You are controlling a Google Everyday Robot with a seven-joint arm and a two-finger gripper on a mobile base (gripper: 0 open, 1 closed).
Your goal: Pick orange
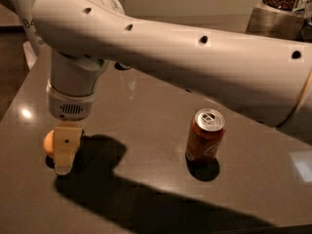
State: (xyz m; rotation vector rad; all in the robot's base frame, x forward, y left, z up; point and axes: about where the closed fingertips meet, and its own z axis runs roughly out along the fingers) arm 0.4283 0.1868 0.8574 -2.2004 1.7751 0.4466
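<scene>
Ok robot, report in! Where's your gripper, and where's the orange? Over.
Gripper down low, right in front of the orange. Orange half hidden behind it, on the table. Soda can upright, well apart, not in the way.

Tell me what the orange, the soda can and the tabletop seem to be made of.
Orange: looks like real fruit with matte yellow-orange skin. It is mostly hidden behind the gripper, which is low over the table's left side.
Soda can: thin metal, with a shiny silver top and a glossy red-brown printed wall.
Tabletop: hard, polished and dark, perhaps stone or laminate; it mirrors the lights.
</scene>
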